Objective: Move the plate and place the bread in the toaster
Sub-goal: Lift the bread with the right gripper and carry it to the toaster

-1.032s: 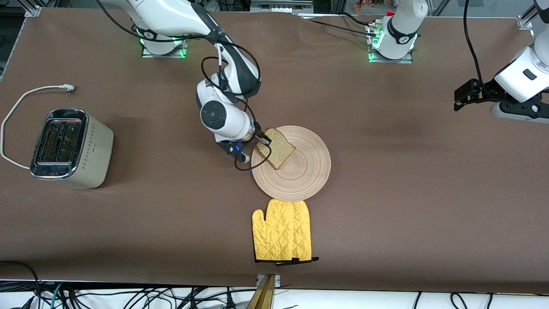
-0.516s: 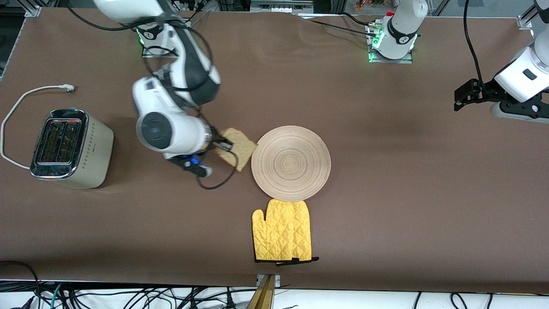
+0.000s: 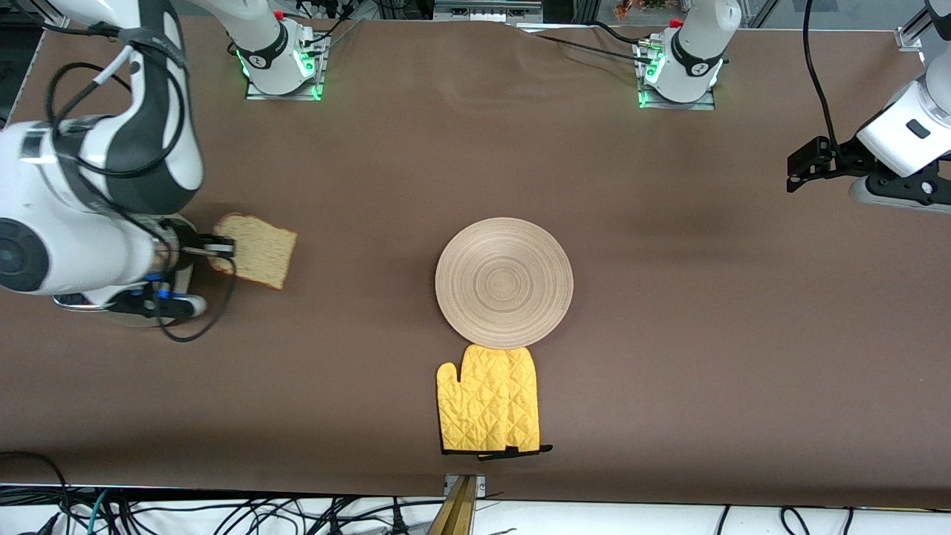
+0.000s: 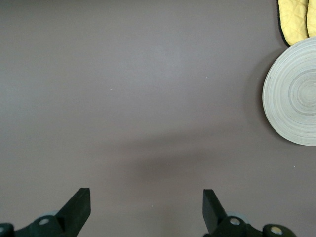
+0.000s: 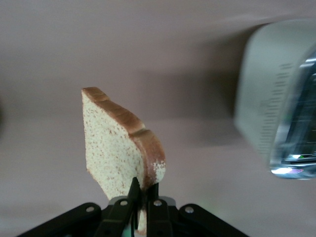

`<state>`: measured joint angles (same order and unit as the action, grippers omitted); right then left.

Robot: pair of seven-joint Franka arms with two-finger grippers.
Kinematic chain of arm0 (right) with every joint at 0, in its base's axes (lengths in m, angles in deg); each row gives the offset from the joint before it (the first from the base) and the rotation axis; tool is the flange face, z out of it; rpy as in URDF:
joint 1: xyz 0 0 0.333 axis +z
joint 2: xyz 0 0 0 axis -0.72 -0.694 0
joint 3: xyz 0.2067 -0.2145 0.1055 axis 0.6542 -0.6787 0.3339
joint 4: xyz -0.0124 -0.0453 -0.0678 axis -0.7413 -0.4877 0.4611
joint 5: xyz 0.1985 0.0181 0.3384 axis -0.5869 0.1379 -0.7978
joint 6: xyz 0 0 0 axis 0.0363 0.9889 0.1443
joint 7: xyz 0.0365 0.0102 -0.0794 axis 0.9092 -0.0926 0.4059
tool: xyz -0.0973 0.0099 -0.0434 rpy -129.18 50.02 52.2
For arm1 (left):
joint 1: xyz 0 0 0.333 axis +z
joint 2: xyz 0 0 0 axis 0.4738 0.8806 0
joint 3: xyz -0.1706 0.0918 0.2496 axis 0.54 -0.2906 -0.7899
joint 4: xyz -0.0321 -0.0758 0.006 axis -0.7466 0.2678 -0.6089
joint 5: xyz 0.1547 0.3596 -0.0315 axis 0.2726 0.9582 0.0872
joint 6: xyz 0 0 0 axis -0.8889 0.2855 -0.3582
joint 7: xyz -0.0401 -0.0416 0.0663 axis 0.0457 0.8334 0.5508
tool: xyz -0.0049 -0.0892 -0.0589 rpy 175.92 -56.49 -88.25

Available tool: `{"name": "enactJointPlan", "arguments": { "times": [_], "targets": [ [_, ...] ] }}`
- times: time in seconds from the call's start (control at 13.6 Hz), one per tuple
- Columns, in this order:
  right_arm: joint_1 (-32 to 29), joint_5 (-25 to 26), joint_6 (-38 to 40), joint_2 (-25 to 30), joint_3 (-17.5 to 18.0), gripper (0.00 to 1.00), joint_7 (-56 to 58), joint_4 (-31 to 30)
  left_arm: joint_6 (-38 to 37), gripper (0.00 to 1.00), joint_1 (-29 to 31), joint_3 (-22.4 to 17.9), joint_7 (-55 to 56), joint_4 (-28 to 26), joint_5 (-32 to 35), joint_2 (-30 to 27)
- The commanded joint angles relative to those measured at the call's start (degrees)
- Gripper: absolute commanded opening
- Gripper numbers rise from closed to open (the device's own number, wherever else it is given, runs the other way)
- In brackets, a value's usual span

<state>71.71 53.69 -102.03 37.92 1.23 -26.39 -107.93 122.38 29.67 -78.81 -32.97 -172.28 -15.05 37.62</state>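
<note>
My right gripper point(image 3: 220, 249) is shut on one edge of the bread point(image 3: 256, 250), a speckled light brown slice with a darker crust. It holds the slice in the air over the table beside the toaster. In the right wrist view the bread point(image 5: 111, 143) stands upright between the shut fingers of my right gripper point(image 5: 144, 187), and the cream toaster point(image 5: 276, 113) with its chrome top is close by. In the front view the right arm covers most of the toaster. The pale-wood plate point(image 3: 504, 282) lies bare at mid-table. My left gripper point(image 3: 799, 167) waits open and empty at the left arm's end.
A yellow oven mitt point(image 3: 488, 407) lies against the plate's edge, nearer to the front camera. The left wrist view shows my open left gripper point(image 4: 145, 207) over bare brown table, with the plate point(image 4: 294, 94) and a corner of the mitt point(image 4: 296, 19).
My right gripper lifted the bread off the plate and carried it toward the right arm's end, up to the toaster. The plate now lies bare. The left arm has not moved.
</note>
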Motion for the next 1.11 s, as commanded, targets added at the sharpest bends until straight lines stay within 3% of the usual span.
{"name": "enactJointPlan", "arguments": {
  "times": [0.0,0.29,0.52,1.03],
  "targets": [
    [0.89,6.58,2.47,0.58,-4.8,0.0,9.54,0.61,-0.1,1.0,-0.07,-0.29,0.46,0.74,-1.03,0.02],
    [0.1,13.89,1.24,-0.03,-12.71,0.0,21.51,0.43,-0.1,1.0,-0.07,-0.29,0.38,0.74,-1.03,0.02],
    [-1.22,19.16,-4.46,-1.08,-12.81,0.0,21.88,-0.96,-0.1,1.0,-0.07,-0.29,0.38,0.74,-1.03,0.02],
    [-2.97,19.44,-13.43,-4.07,-12.81,0.0,21.79,-4.22,-0.1,1.0,-0.16,-0.29,0.47,0.74,-1.03,0.02]
  ]
}}
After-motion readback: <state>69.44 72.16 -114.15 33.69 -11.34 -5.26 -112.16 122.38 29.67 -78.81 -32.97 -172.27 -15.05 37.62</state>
